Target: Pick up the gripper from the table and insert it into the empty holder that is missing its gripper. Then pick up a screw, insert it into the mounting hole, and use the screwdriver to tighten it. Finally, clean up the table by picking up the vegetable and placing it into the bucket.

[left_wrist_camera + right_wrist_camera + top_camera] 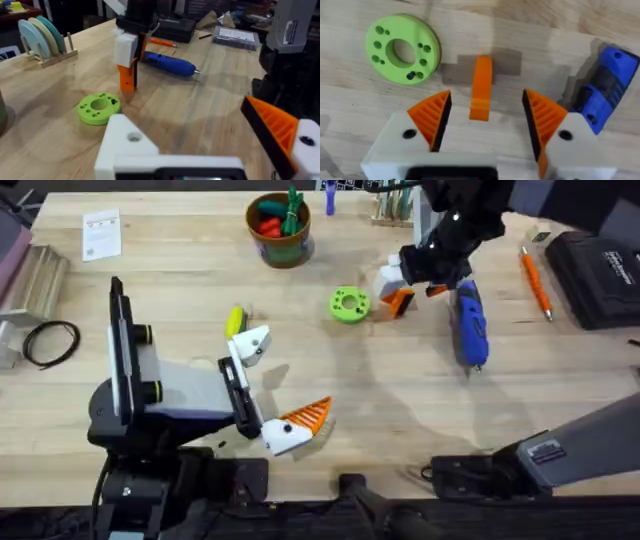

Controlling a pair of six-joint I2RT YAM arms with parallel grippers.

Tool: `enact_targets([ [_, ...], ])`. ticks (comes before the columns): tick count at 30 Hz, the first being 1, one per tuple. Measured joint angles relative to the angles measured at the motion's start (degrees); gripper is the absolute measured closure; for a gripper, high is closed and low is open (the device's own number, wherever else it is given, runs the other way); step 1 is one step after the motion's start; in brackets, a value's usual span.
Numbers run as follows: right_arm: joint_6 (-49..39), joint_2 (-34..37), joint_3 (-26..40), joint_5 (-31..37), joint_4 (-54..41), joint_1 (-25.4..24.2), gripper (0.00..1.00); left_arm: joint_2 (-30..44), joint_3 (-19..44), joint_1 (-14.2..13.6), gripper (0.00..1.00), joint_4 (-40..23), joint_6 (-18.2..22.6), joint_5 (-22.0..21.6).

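Observation:
The small orange gripper (481,85) lies on the table, between the open ribbed fingers of my right gripper (485,102), which hangs just above it (400,288). My left gripper (282,380) stands open at the front; one finger is the bare white holder (252,343) with a mounting hole (134,136), the other carries a ribbed orange tip (272,125). The blue screwdriver (468,325) lies right of the right gripper. The yellow vegetable (235,320) rests beside the holder. The bucket (280,228) stands at the back, holding red and green vegetables. I cannot make out a screw.
A flat green disc with holes (348,304) lies just left of the right gripper. An orange pen-like tool (535,280) and a black case (600,270) sit at the right. A coiled black cable (50,340) and a paper card (102,232) lie at the left.

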Motion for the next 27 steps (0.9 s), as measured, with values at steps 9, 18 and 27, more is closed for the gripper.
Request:
enact_targets([
  [9,0.0,0.0,0.0,-0.02,-0.14,1.01,0.247,-0.02,0.0,0.0,0.015,0.0,-0.01,0.0],
  [18,0.41,0.0,0.0,-0.04,-0.14,1.01,0.813,0.0,0.0,0.0,0.015,0.0,-0.01,0.0],
  [27,0.44,0.0,0.02,0.0,-0.1,0.98,0.988,0.0,0.0,0.0,0.015,0.0,0.01,0.02],
])
